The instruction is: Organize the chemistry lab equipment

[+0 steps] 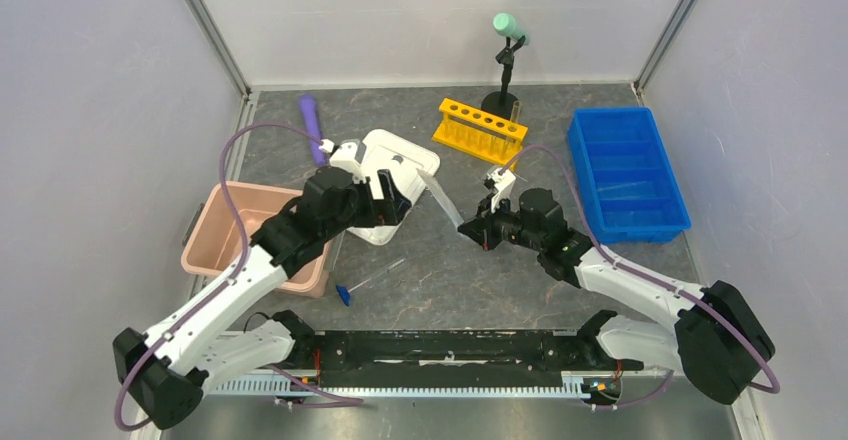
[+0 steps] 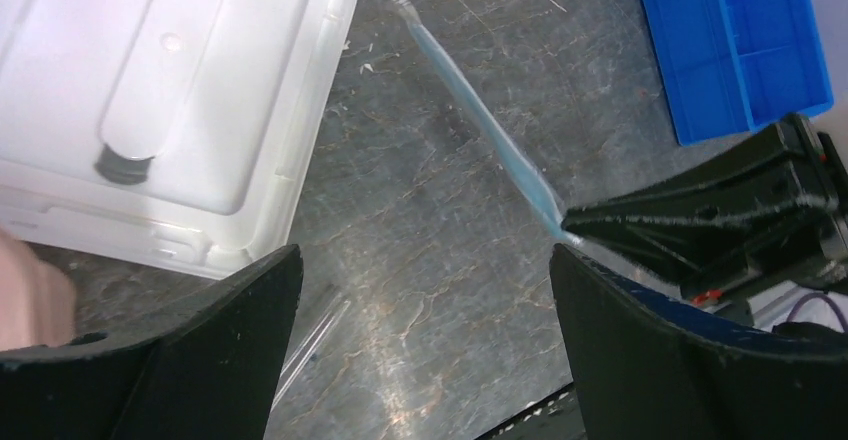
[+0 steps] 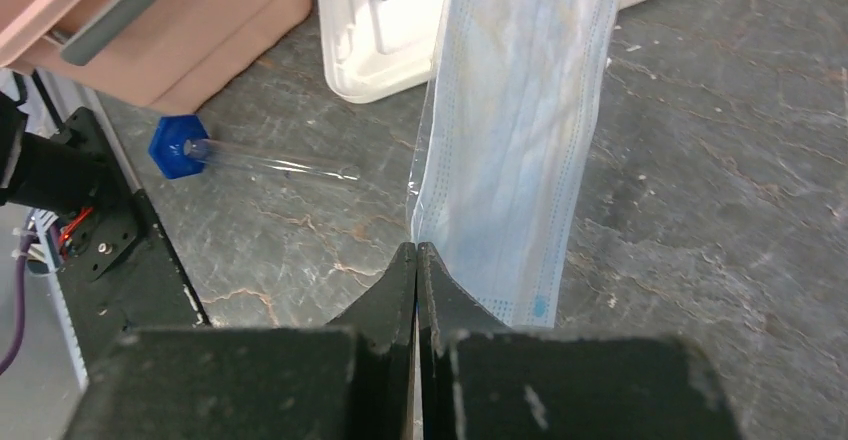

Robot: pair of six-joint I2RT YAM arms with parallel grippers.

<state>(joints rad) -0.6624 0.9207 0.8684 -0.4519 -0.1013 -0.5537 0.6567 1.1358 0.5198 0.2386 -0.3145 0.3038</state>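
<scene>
White plastic container sits just past the far end of the pale blue face mask, whose long axis runs straight away from the right gripper toward it. That gripper's jaws are pressed together on the mask's near edge. The left gripper hangs spread wide, holding nothing, beside the container. A blue-capped tube lies flat, nearer the left arm.
</scene>
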